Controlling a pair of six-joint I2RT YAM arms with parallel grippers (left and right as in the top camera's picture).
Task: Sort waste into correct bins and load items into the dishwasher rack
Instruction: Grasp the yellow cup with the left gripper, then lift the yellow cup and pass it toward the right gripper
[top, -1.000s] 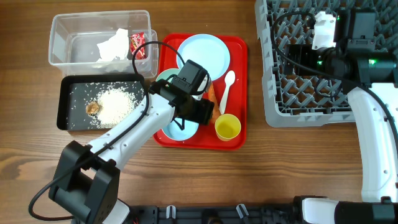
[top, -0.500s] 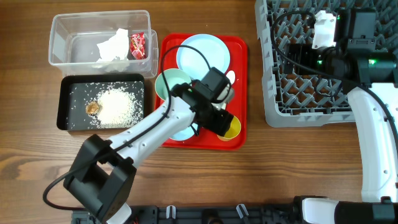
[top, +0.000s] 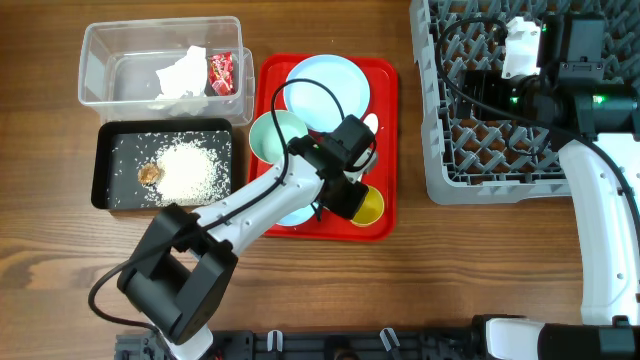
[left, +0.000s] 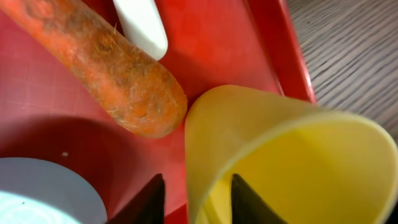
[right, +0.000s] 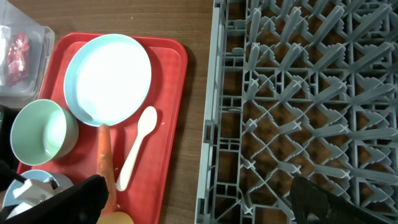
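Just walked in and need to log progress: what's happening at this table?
The left gripper is at the small yellow plastic cup on the flat red tray, fingers straddling its rim, not yet closed. The orange carrot lies beside it. The right gripper hangs open over the grey grid dishwasher rack.

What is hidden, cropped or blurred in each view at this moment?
Overhead: the left arm hides the carrot and most of the blue bowl.
Left wrist: the yellow cup is blurred up close, its rim cut off by the bottom edge.
Right wrist: the right tool is blurred, all but its fingertips cut off by the bottom edge.
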